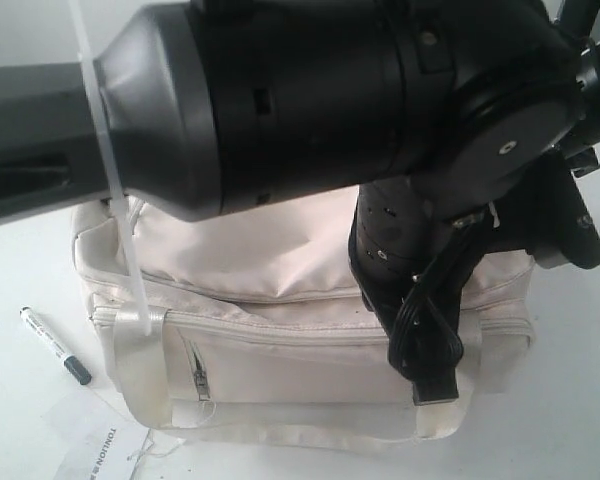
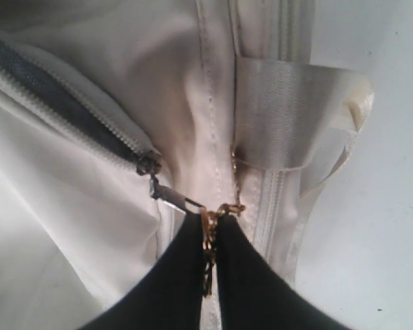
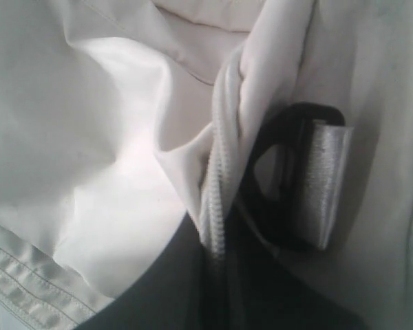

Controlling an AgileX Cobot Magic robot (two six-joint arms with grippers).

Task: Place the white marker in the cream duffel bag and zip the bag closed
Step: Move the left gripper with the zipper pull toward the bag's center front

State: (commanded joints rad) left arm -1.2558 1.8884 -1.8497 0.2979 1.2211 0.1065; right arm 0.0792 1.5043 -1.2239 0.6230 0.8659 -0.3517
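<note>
Pinching the gold zipper pull (image 2: 226, 207) in your left gripper (image 2: 208, 223) while your right gripper (image 3: 217, 237) clamps the zipper edge (image 3: 217, 172) of the cream duffel bag (image 1: 280, 260) looks like bracing to work the zip; white marker (image 1: 52, 343) lies on the table (image 1: 20, 270), bag's 9 o'clock.

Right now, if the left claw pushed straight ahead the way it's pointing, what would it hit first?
The left claw, pinching the gold zipper pull, would likely press straight into the bag; depth is unclear.
</note>
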